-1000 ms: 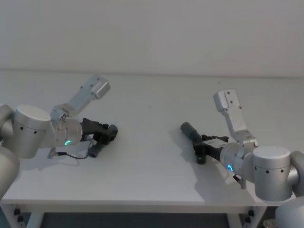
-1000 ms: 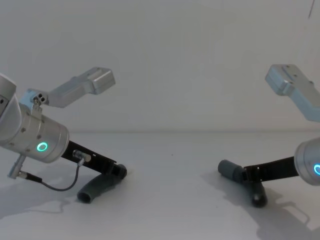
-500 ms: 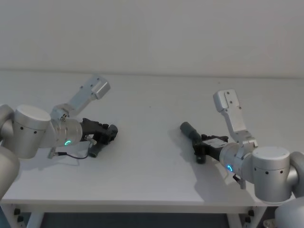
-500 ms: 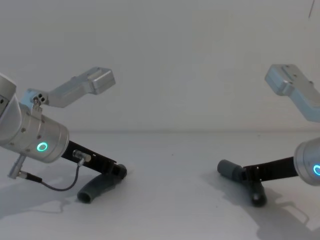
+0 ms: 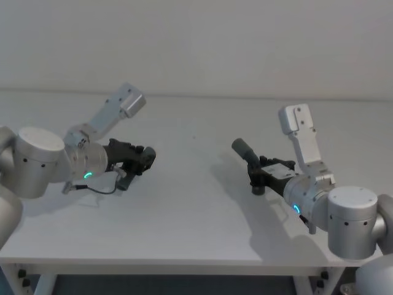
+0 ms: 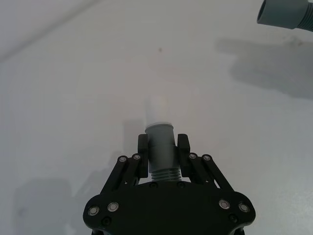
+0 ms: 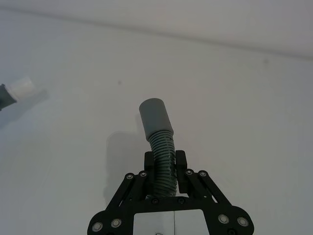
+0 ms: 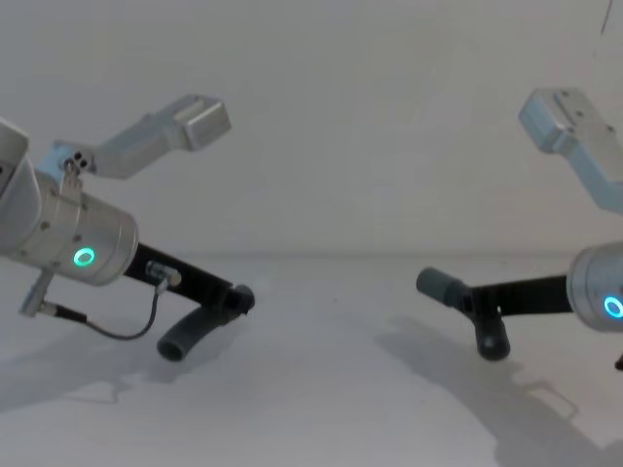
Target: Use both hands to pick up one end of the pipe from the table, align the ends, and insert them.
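My left gripper [image 5: 140, 161] is shut on one dark grey ribbed pipe piece [image 5: 124, 180], held just above the white table [image 5: 184, 209]. In the left wrist view its fingers [image 6: 143, 147] clamp the grey collar [image 6: 160, 142], and the whitish tip [image 6: 157, 108] points forward. My right gripper [image 5: 261, 175] is shut on the other pipe piece [image 5: 245, 153], also off the table. The right wrist view shows the ribbed hose [image 7: 163, 152] between the fingers [image 7: 181, 160], with the wider grey cuff [image 7: 154, 115] sticking out ahead. The two ends face each other across a wide gap.
Bare white table [image 8: 321, 389] lies between the two arms, with a pale wall behind. A thin black cable [image 8: 117, 331] loops under my left wrist. In the chest view the left pipe piece [image 8: 190, 331] and the right pipe piece [image 8: 440, 286] hang over their shadows.
Both arms have risen, lifting their pipe pieces off the table. The grips are unchanged.
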